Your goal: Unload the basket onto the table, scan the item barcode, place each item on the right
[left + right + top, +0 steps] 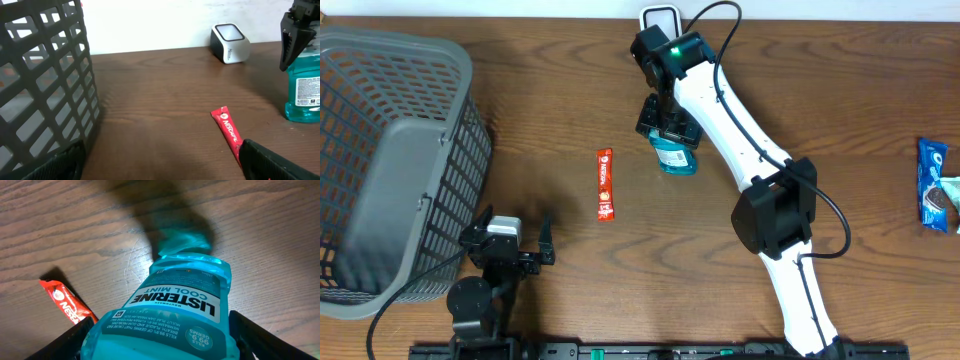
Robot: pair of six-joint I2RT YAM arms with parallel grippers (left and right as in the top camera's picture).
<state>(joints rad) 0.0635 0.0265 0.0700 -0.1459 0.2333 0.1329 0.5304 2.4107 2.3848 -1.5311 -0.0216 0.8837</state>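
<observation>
Right claw straddling the mouthwash bottle, scanner just behind it

The mouthwash bottle [677,157] stands upright on the counter [560,90] near the scanner [661,20]. The right claw [666,125] sits around its upper body, one finger each side, but I can't tell if it's actually pinching. The left claw [512,242] is spread wide, holding nothing. The bottle looks well filled, so probably heavy-ish, rigid, slick plastic. I'd grab the flat sides and keep the label clear.

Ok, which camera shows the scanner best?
Left wrist: the scanner stands whole and unobstructed at the far edge of the table. Overhead shows only its top, partly behind the right arm. Right wrist shows none of it, just the mouthwash bottle and the red Nescafe stick.
</observation>
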